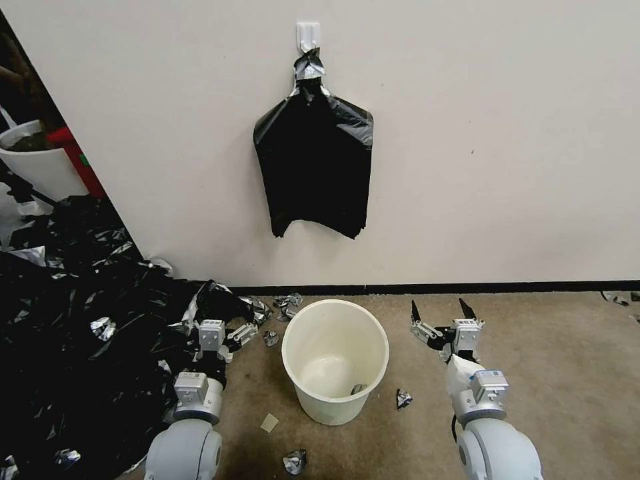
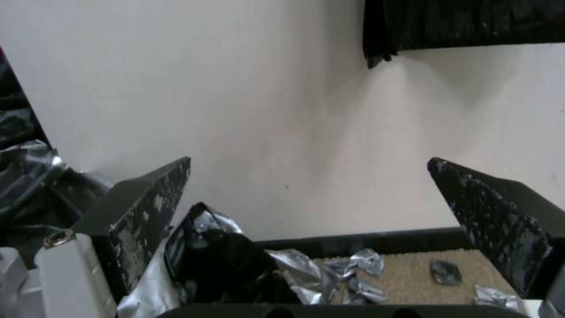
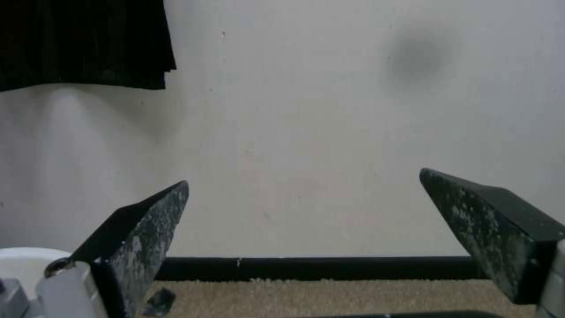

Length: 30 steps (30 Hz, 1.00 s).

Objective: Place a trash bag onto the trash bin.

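Bin [image 1: 335, 360] stands bare at lower centre, no bag on it. Left gripper [image 1: 223, 330] and right gripper [image 1: 440, 319] flank it, fingers spread, empty. Fetching one bag seems next.

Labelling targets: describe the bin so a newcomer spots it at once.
Start at the wall where a sheaf of black bags hangs from a hook. Straight below, on the carpet, between the two pincers, stands the bin. It is round, cream-white, open-topped and unlined, unlike the larger white pot far left with dark contents.
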{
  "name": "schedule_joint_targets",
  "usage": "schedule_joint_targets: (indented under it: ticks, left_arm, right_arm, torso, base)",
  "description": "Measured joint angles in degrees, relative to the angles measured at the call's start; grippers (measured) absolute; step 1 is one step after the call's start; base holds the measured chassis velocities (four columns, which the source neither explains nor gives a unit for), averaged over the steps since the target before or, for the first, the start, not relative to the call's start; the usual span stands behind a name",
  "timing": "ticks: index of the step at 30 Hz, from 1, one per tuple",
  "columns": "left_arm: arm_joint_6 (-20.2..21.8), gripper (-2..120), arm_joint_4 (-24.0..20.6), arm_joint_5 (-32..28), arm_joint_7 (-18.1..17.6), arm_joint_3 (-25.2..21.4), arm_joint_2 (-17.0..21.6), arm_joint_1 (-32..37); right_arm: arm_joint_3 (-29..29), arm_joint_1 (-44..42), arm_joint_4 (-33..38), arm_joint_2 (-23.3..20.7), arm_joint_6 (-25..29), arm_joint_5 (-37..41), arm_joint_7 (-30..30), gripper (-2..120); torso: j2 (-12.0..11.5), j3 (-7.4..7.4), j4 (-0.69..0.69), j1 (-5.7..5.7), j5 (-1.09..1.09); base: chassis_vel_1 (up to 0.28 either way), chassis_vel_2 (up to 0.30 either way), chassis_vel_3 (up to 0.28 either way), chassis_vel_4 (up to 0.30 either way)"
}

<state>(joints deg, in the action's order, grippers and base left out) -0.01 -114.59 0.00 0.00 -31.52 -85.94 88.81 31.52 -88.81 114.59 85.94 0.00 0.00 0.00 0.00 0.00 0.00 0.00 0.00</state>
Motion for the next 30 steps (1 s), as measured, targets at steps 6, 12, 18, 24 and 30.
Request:
schedule_joint_targets:
  ticks: [6, 12, 18, 24, 30]
  left_arm:
    - [0.0, 100, 0.0, 0.0, 0.0, 0.0, 0.0, 0.0]
    - [0.0, 100, 0.0, 0.0, 0.0, 0.0, 0.0, 0.0]
    - [-0.4, 100, -0.3, -1.4, -0.7, 0.3, 0.5, 0.3]
    - [-3.2, 100, -2.3, -9.1, -5.2, 2.4, 3.6, 2.6]
    - [-6.4, 100, -4.4, -17.8, -10.3, 4.7, 7.0, 5.1]
  right_arm:
    - [0.0, 0.0, 0.0, 0.0, 0.0, 0.0, 0.0, 100]
    - [0.0, 0.0, 0.0, 0.0, 0.0, 0.0, 0.0, 100]
    - [0.0, -0.5, 0.1, 0.1, 1.1, 0.0, 0.9, 100]
    - [-0.2, -3.7, 1.6, 0.7, 8.5, -0.4, 6.6, 100]
    - [-0.7, -8.3, 3.6, 1.6, 19.2, -1.1, 14.7, 100]
  torso:
    - [0.0, 0.0, 0.0, 0.0, 0.0]
    - [0.0, 0.0, 0.0, 0.0, 0.0]
    - [0.0, 0.0, 0.0, 0.0, 0.0]
    - [0.0, 0.0, 0.0, 0.0, 0.0]
    - [0.0, 0.0, 0.0, 0.0, -0.02]
  base:
    - [0.0, 0.0, 0.0, 0.0]
    - [0.0, 0.0, 0.0, 0.0]
    - [0.0, 0.0, 0.0, 0.0]
    - [0.0, 0.0, 0.0, 0.0]
    - [0.0, 0.0, 0.0, 0.0]
